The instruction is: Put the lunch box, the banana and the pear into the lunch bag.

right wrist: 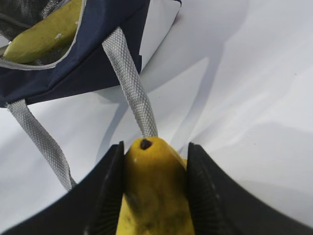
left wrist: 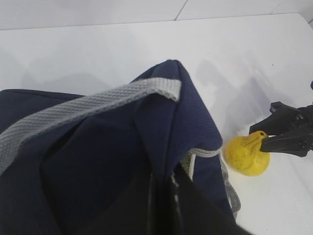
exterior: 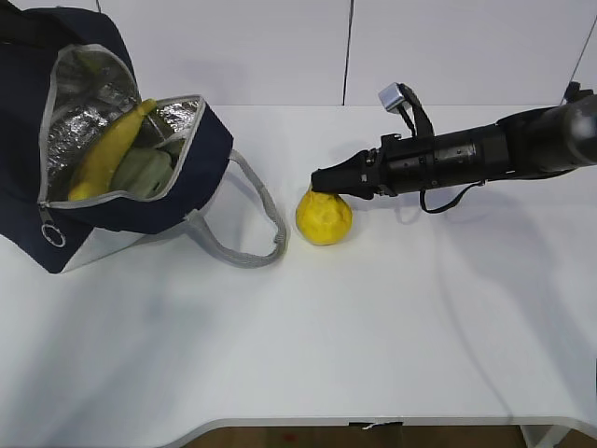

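Pear (right wrist: 154, 188) in right claw (right wrist: 154, 196), on table (exterior: 420, 308)

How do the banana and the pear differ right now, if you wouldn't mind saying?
The banana lies inside the open bag, while the pear sits out on the table. The banana is long and curved; the pear is squat and rounded. Nothing touches the banana, but the right gripper has its fingers on both sides of the pear's neck. Both are yellow.
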